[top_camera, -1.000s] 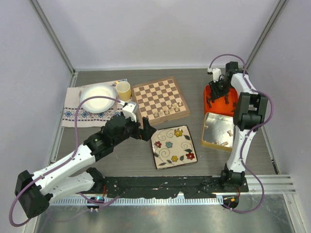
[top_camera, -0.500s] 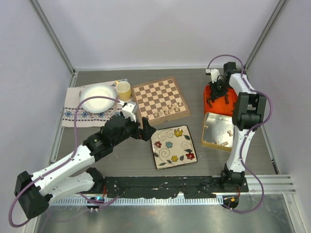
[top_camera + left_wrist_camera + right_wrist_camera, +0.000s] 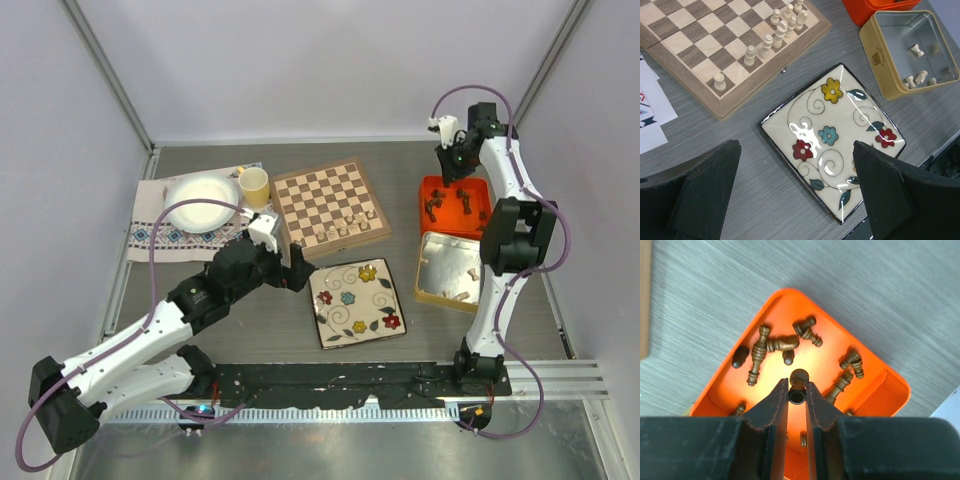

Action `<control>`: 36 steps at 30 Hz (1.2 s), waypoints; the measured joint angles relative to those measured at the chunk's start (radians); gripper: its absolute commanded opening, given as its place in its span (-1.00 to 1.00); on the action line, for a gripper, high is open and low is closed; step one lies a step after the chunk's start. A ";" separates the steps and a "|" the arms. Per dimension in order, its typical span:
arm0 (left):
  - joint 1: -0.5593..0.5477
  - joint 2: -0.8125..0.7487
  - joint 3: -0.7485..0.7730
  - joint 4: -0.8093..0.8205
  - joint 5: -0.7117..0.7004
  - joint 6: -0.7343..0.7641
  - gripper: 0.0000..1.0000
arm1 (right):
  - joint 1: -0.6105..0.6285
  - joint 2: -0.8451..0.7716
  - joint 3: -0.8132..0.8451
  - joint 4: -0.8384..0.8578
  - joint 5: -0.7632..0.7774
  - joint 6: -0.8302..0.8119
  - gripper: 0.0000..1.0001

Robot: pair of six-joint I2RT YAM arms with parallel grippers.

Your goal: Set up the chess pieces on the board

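The right gripper [image 3: 797, 391], jaws pinched nearly shut on a dark piece [image 3: 799, 376] above the orange tray [image 3: 875, 375], should carry it steadily toward 9 o'clock to the board [image 3: 330, 205] and set it on the bare far rows.

This is a robotics lab test cell. Plain pale walls [image 3: 330, 70] and aluminium posts [image 3: 106, 70] box in a grey table [image 3: 260, 325]. A left arm [image 3: 140, 345] and a right arm [image 3: 495, 290], trailing purple cables [image 3: 152, 270], stand on a black rail [image 3: 340, 378] at its near edge. Staged props lie about: a chessboard [image 3: 320, 195], a floral plate [image 3: 358, 300], a gold tin [image 3: 421, 268] and a white plate [image 3: 200, 200] on a patterned cloth [image 3: 150, 238].
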 measured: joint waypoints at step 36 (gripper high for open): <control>0.039 -0.077 0.035 -0.135 -0.143 0.103 0.99 | 0.365 0.431 0.491 0.367 0.010 0.497 -0.89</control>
